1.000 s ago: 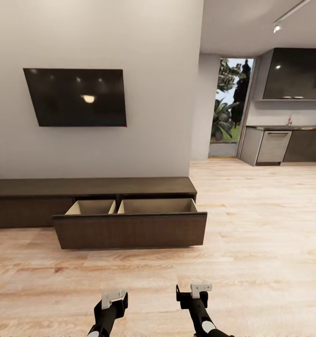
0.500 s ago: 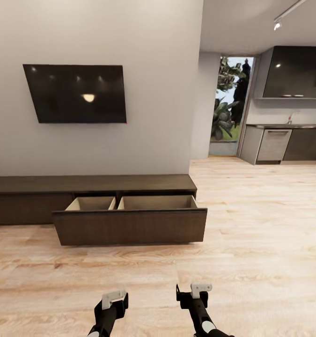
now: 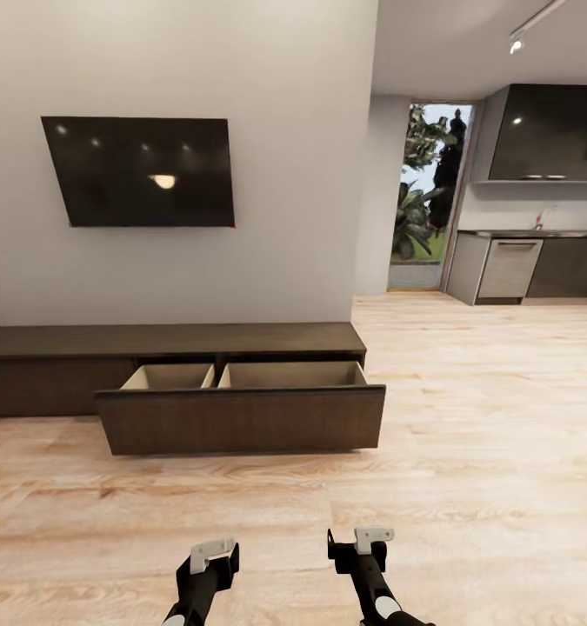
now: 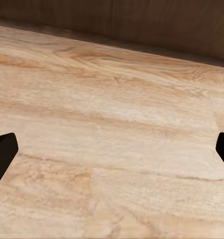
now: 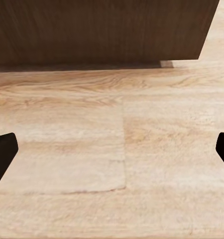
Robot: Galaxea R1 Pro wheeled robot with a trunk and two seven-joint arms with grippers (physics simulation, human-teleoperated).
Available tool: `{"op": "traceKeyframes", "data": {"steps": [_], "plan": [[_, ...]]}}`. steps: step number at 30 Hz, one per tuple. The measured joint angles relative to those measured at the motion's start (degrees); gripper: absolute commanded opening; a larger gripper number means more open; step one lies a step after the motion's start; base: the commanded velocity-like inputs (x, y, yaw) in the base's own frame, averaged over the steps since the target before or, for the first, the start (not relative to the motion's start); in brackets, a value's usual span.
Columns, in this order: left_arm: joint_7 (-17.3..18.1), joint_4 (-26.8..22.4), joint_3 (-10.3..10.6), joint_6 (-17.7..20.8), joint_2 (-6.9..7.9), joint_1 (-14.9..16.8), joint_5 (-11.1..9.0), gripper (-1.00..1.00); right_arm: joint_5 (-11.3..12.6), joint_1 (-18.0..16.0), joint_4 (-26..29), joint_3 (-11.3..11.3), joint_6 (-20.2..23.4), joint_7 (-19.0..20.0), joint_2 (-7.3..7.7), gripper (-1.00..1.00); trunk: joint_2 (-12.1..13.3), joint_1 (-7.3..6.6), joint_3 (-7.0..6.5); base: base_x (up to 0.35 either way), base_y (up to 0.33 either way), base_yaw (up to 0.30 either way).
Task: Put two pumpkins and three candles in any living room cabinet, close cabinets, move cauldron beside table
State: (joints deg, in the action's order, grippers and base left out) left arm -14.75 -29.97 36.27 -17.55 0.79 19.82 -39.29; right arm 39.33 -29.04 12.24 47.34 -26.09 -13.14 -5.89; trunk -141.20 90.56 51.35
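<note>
Dark-brown wood identifies the cabinet (image 3: pixel 171 343), a long low unit set against the grey wall beneath a wall-mounted television (image 3: pixel 138 172); its long axis runs side to side across the head view, parallel to the wall, and its fronts face the robot. One wide drawer (image 3: pixel 241 419) is drawn out toward the robot, and two pale inner compartments are exposed, with nothing visible inside them from this angle. The left gripper (image 3: pixel 213 556) and the right gripper (image 3: pixel 360 543) are held low over the wooden floor (image 3: pixel 467 452), well apart from the drawer front. In both wrist views the dark fingertips (image 4: pixel 2 152) sit at opposite edges of the picture, so each pincer is judged to be spread wide and empty. The pumpkins, candles, cauldron and glass table are somewhere away from this scene, so the step in hand is judged to be travel between the open drawer and the things to be fetched. For a clean step, the arms should be kept tucked and low while the base is driven, and the protruding drawer front should be given room so that it is not struck. The drawer is to be left open until loading is complete, then pushed shut squarely along its travel, at right angles to the cabinet's long axis.
</note>
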Motion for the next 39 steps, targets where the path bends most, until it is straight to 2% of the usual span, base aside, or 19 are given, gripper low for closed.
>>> {"op": "traceKeyframes", "data": {"steps": [16, 25, 39], "plan": [[0.00, -0.03, 0.16, 0.05, 0.02, -0.01, 0.00, 1.00, -0.23, 0.00, 0.04, 0.07, 0.12, 0.09, -0.09, 1.00, 0.00, -0.02, 0.00, 0.322, 0.000, -0.001], [0.00, -0.01, 0.16, 0.10, -0.04, -0.01, -0.01, 1.00, -0.22, 0.00, 0.04, 0.08, 0.12, 0.07, -0.08, 1.00, 0.00, -0.02, -0.25, 0.334, 0.000, -0.149], [0.00, 0.05, 0.16, 0.11, -0.05, 0.01, -0.09, 1.00, -0.22, 0.00, -0.01, 0.08, 0.17, 0.08, -0.12, 1.00, 0.00, -0.01, -0.29, 0.316, 0.000, -0.011]]}}
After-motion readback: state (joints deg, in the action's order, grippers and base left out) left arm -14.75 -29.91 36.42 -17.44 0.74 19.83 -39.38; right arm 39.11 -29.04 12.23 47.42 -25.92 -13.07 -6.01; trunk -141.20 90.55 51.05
